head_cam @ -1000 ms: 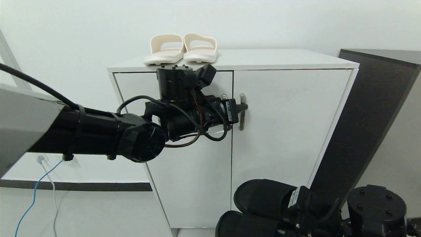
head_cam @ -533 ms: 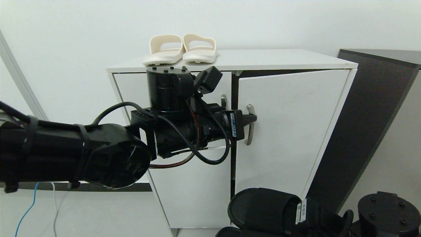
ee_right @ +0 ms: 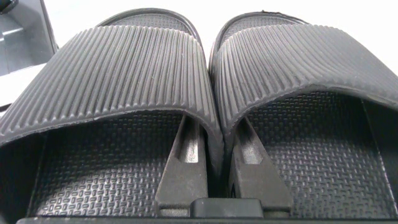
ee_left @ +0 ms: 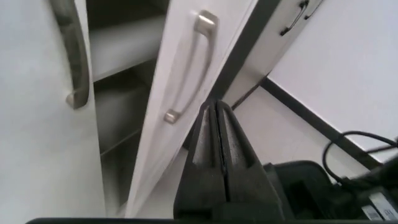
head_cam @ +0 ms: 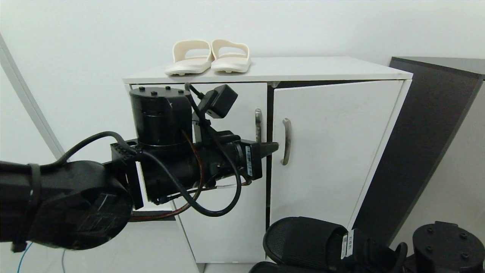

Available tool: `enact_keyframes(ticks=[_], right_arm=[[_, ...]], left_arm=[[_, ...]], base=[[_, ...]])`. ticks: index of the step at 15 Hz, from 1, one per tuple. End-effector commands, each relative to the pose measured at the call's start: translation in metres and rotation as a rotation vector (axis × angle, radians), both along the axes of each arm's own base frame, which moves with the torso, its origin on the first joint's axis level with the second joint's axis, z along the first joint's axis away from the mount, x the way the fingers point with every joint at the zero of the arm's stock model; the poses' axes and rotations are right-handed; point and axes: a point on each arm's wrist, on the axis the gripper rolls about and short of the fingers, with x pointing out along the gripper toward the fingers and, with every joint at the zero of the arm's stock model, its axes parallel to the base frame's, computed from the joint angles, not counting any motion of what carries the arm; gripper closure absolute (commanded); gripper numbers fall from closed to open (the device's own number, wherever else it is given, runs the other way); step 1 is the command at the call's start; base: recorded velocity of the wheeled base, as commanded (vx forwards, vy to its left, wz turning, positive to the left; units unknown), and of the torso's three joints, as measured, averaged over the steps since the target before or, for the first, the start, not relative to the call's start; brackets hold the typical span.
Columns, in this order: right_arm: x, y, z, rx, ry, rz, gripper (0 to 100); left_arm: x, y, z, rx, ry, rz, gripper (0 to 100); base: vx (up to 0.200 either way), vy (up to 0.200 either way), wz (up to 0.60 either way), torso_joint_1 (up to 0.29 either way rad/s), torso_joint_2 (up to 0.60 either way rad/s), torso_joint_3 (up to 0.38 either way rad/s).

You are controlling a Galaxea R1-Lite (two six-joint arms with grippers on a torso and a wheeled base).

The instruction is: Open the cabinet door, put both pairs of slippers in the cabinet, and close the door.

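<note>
The white cabinet [head_cam: 326, 70] has its right door [head_cam: 333, 151] ajar, with a dark gap along its inner edge. My left gripper [head_cam: 274, 145] is shut and holds nothing, just short of the right door's handle [head_cam: 287, 141], level with the gap. In the left wrist view the shut gripper [ee_left: 216, 106] sits below that handle [ee_left: 189, 68], with an inner shelf [ee_left: 124, 46] visible. Cream slippers [head_cam: 209, 56] rest on the cabinet top. My right gripper [ee_right: 219, 143] is shut on the black slippers [head_cam: 305, 240], pinching their inner sides together, low in front of the cabinet.
The left door [head_cam: 223, 212] is closed; its handle [head_cam: 258, 125] is beside the gap. A dark grey cabinet [head_cam: 428, 125] stands right against the white one. A blue cable [head_cam: 22, 258] runs down at the lower left.
The left gripper pulled the right door ajar, then let go of its handle and drew back to the left. The black slippers sank slightly in view.
</note>
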Motion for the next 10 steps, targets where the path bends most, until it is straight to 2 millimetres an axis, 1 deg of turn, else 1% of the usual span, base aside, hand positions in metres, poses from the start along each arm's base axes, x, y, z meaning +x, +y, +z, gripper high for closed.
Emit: enact_keyframes(ticks=[1, 3, 6, 8, 9, 10], right_arm=[[0.000, 0.001, -0.001, -0.003, 0.003, 0.001, 100], [0.000, 0.001, -0.001, -0.003, 0.000, 0.001, 100], [0.000, 0.001, -0.001, -0.004, 0.001, 0.001, 100], [0.000, 0.001, -0.001, -0.006, -0.001, 0.004, 100], [0.000, 0.001, -0.001, -0.006, -0.001, 0.004, 100], [-0.001, 0.000, -0.002, -0.018, -0.019, 0.016, 100]], left_arm=[[0.000, 0.012, 0.007, -0.025, -0.013, 0.030, 100], [0.007, 0.014, 0.008, -0.053, 0.016, 0.047, 100], [0.020, 0.005, 0.004, -0.075, 0.054, 0.059, 100], [0.033, 0.000, 0.010, -0.114, 0.064, 0.071, 100], [0.033, 0.000, 0.010, -0.114, 0.064, 0.071, 100], [0.046, -0.010, 0.015, -0.145, 0.066, 0.072, 100]], base=[[0.000, 0.000, 0.00, 0.000, 0.00, 0.000], [0.000, 0.000, 0.00, 0.000, 0.00, 0.000], [0.000, 0.000, 0.00, 0.000, 0.00, 0.000], [0.000, 0.000, 0.00, 0.000, 0.00, 0.000], [0.000, 0.000, 0.00, 0.000, 0.00, 0.000], [0.000, 0.000, 0.00, 0.000, 0.00, 0.000]])
